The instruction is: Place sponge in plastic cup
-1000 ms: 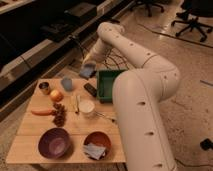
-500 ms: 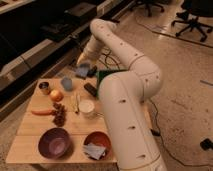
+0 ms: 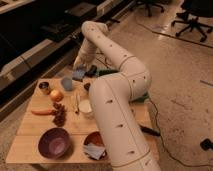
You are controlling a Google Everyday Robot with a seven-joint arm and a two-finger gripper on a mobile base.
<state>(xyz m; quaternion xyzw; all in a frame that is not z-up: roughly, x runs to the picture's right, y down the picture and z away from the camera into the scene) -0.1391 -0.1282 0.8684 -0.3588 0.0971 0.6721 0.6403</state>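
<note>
The blue sponge hangs at my gripper, above the back edge of the wooden table. The gripper is shut on it. The grey-blue plastic cup stands upright on the table just left of and below the sponge, apart from it. My white arm reaches from the lower right over the table and hides the table's right part.
Left of the cup are a small metal can, an orange, a carrot and grapes. A white bowl, a purple bowl and an orange bowl holding a cloth lie nearer. Shelving runs behind the table.
The gripper has moved left along the table's back edge with the sponge in it, ending close to the right of the plastic cup.
</note>
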